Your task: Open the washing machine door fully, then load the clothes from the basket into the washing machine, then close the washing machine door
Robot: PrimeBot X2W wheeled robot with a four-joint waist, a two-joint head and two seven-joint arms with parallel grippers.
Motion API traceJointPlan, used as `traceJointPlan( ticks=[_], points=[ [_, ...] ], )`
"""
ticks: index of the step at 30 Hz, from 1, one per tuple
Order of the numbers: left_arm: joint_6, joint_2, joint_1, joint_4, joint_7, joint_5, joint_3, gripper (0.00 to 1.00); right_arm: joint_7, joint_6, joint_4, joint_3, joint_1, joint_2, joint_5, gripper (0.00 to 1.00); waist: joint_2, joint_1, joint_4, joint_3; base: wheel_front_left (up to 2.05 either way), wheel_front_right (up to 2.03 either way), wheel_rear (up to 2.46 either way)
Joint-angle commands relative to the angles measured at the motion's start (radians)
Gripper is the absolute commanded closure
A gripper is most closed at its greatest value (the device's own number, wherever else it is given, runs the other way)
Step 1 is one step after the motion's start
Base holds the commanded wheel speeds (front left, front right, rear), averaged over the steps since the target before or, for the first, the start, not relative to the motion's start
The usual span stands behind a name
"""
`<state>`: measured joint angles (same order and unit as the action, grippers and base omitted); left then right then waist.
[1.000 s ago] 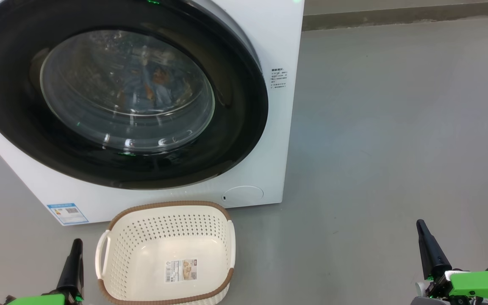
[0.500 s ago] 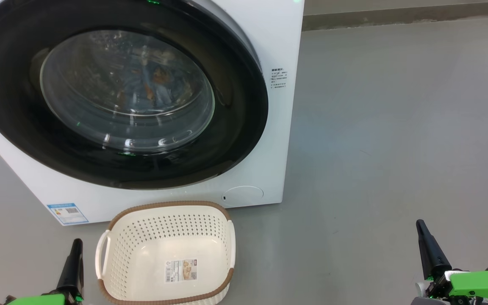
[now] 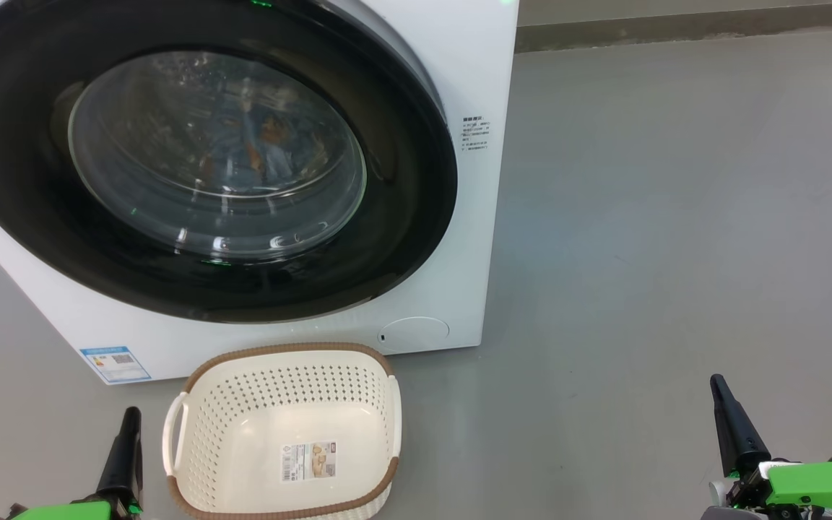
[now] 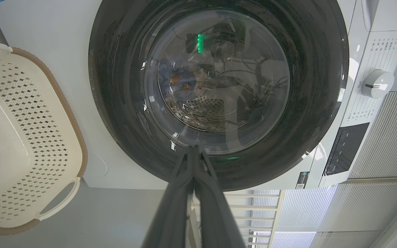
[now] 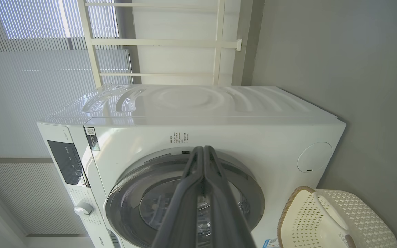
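Noted: washing machine door [image 3: 206,162] shut flush against the washing machine [image 3: 479,217]. The clothes [image 3: 261,141] lie inside the drum, blue with orange-brown patches showing through the glass bowl. The basket [image 3: 280,349] sits empty on the floor [image 3: 676,231], just in front of the machine (paper label on its bottom exposed). The left gripper [image 3: 129,420] is low beside the basket's left handle, jaws closed on nothing. The right gripper [image 3: 718,388] is well apart to the right, jaws likewise pressed together, holding nothing.
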<state>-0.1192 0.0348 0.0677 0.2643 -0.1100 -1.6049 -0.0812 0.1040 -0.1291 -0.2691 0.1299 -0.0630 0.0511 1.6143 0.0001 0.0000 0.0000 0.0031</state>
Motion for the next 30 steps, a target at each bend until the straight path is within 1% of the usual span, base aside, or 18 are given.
traceJointPlan(
  ticks=[1, 30],
  points=[
    [-0.012, 0.015, 0.040, -0.019, -0.003, -0.004, -0.033, 1.00, 0.005, -0.002, 0.025, -0.021, -0.044, 0.003, -0.001, 1.00, -0.0001, 0.0000, 0.000, 0.000, 0.00, 0.00, 0.00],
    [-0.012, 0.015, 0.040, -0.019, -0.003, -0.004, -0.033, 1.00, 0.007, -0.002, 0.024, -0.019, -0.045, 0.002, -0.003, 1.00, -0.0001, 0.0000, 0.000, 0.000, 0.00, 0.00, 0.00]
  ],
)
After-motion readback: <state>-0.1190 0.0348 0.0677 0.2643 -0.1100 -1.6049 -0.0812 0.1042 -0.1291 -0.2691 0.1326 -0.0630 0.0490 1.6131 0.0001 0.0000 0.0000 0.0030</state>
